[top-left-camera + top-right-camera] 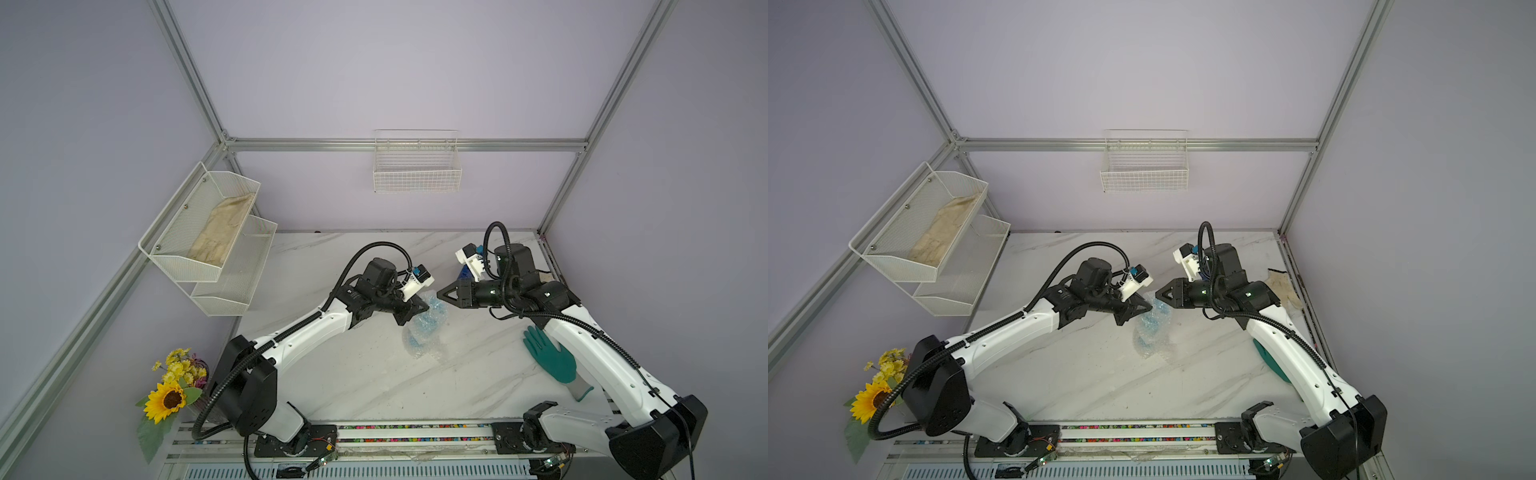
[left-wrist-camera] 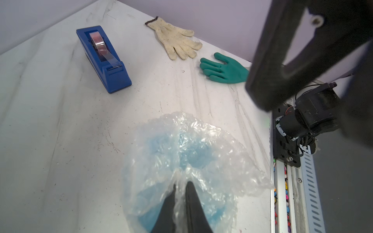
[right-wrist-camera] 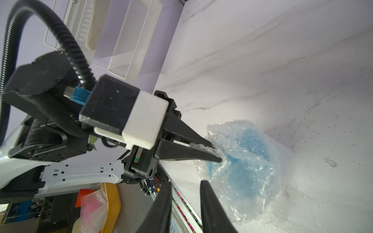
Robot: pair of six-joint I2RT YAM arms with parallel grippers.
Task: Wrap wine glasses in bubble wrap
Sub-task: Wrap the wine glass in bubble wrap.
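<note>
The wine glass (image 2: 167, 145) is a sky-blue goblet standing on the marble table, seen only as blue patches through the bubble wrap (image 2: 212, 137) bundled around it. The bundle shows mid-table in both top views (image 1: 428, 332) (image 1: 1152, 330). My left gripper (image 2: 180, 184) is shut on a gathered fold of the bubble wrap at the bundle's top. My right gripper (image 3: 185, 181) stands open just beside the bundle, nothing between its fingers, facing the left gripper (image 1: 439, 293) (image 1: 1158, 296).
A dark blue tape dispenser (image 2: 103, 60) stands behind the right gripper. A cream knitted glove (image 2: 175, 38) and a teal-green glove (image 1: 550, 361) lie on the right. White mesh racks (image 1: 203, 237) and a wire basket (image 1: 417, 166) hang on the walls. Sunflowers (image 1: 168, 399) stand front left.
</note>
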